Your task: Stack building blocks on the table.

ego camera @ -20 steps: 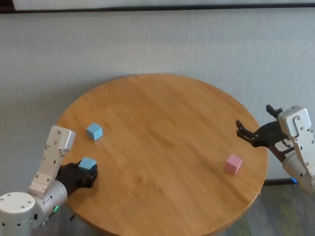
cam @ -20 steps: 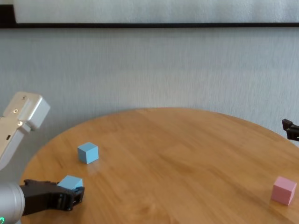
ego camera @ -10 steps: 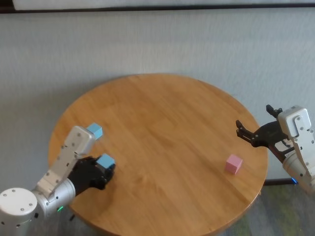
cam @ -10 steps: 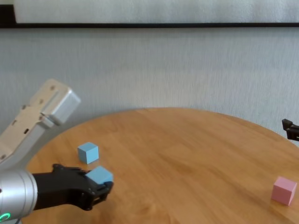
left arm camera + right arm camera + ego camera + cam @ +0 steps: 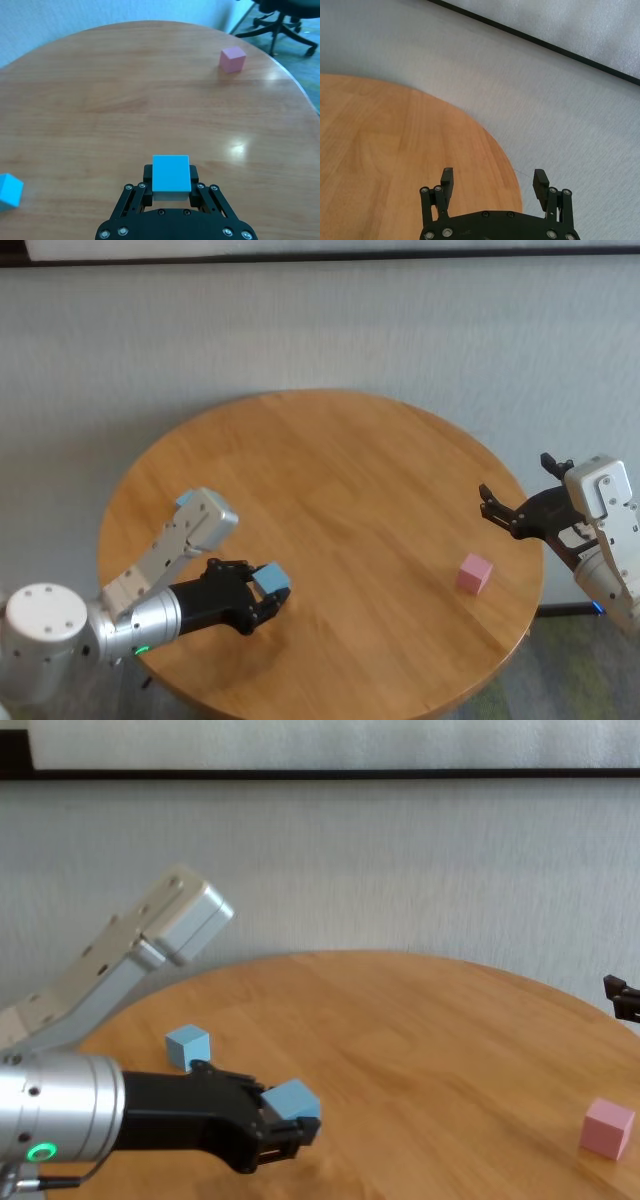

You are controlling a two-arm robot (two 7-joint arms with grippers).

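No block stood on another: the stacking was not yet begun, and all of it remained to be done. One light blue block (image 5: pixel 271 578) was clamped between the jaws of the left gripper (image 5: pixel 262 592), carried just above the surface (image 5: pixel 350 490) toward its near left part, its top face showing clear of the jaws in the left wrist view. The second light blue block (image 5: pixel 187 1047) rested on the surface behind the left arm, well apart from the held one and half hidden by the forearm in the head view. The pink block (image 5: pixel 475 572) sat alone near the right edge, well apart from both blue ones. The right gripper (image 5: pixel 497 505) hovered beyond that edge, near the pink block but not touching it, its jaws spread wide and empty. By my judgement the held block had to be set on one of the others, then the third added on top.
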